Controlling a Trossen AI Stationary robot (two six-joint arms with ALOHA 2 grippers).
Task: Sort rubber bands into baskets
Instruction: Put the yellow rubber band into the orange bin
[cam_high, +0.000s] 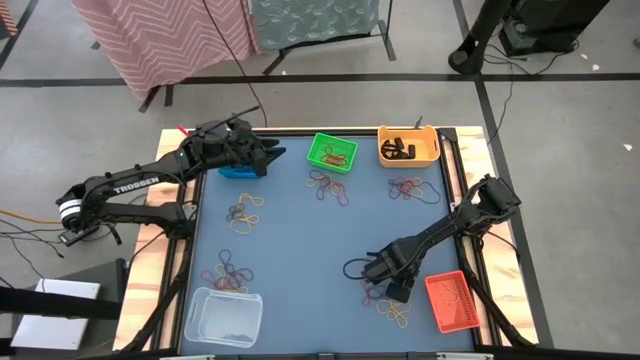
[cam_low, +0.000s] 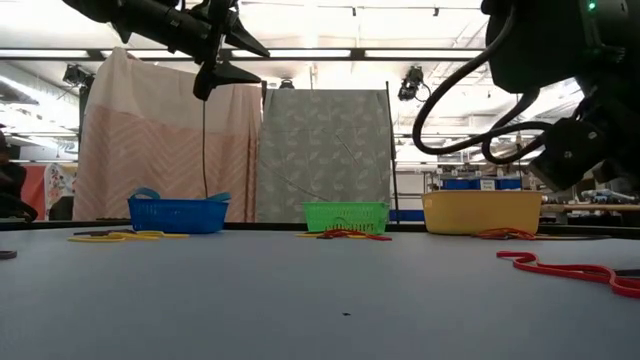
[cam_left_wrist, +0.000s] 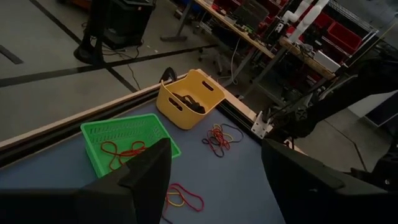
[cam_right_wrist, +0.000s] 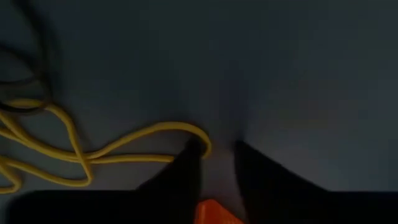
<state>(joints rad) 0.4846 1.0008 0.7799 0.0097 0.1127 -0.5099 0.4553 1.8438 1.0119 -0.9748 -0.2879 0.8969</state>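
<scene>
My right gripper (cam_high: 397, 291) is low over the blue table near the red-orange basket (cam_high: 450, 301), beside a pile of yellow rubber bands (cam_high: 396, 313). Its fingers stand a narrow gap apart (cam_right_wrist: 217, 155), pointing down at the table. One yellow band (cam_right_wrist: 93, 152) lies by them. My left gripper (cam_high: 268, 156) is open and empty, high above the blue basket (cam_high: 237, 173), and it also shows in the low view (cam_low: 235, 55). The green basket (cam_high: 332, 152) holds red bands. The yellow-orange basket (cam_high: 408, 146) holds chunky black parts. The clear basket (cam_high: 223, 316) is at the near left. My right gripper comes from above, pointing down. One fingertip (cam_right_wrist: 189, 158) covers part of the looped end (cam_right_wrist: 202, 138) of the yellow band, which lies flat and slack on the table. The band reaches into the gap between the two fingers. I cannot tell whether the finger presses it.
Loose band piles (cam_high: 228, 275) lie near the green basket (cam_high: 328, 187), near the yellow-orange basket (cam_high: 405, 188), at the left middle (cam_high: 243, 215) and by the clear basket. The middle of the table (cam_high: 320, 250) is bare mat. Wooden rails edge the table.
</scene>
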